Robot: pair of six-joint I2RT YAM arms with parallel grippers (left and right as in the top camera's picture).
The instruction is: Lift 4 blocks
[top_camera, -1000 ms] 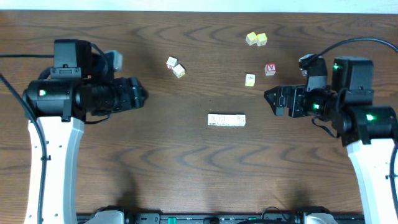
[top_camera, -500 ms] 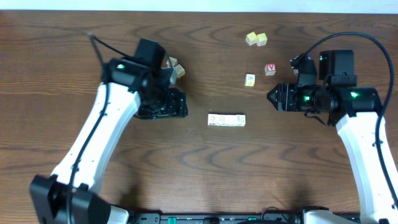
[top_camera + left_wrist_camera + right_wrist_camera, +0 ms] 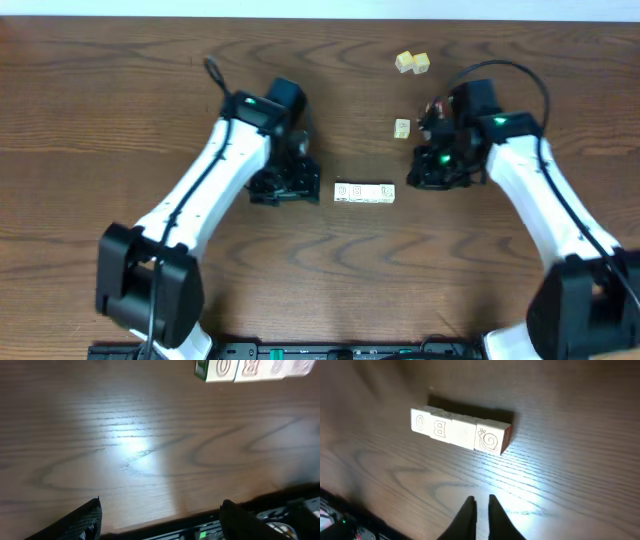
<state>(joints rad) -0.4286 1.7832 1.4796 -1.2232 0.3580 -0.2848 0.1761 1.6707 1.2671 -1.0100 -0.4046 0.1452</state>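
The row of four pale cream wooden alphabet cubes (image 3: 364,192) lies end to end near the middle of the dark brown wooden table (image 3: 120,60), with the left gripper (image 3: 312,190) at its 9 o'clock, fingers wide apart and empty, and the right gripper (image 3: 481,501) at its 3 o'clock, fingers pressed nearly together on nothing.

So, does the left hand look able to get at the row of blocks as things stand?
Probably yes. The left hand sits open just off the left end of the row of blocks, with only bare table between. The right hand is at the other end, out of the way.
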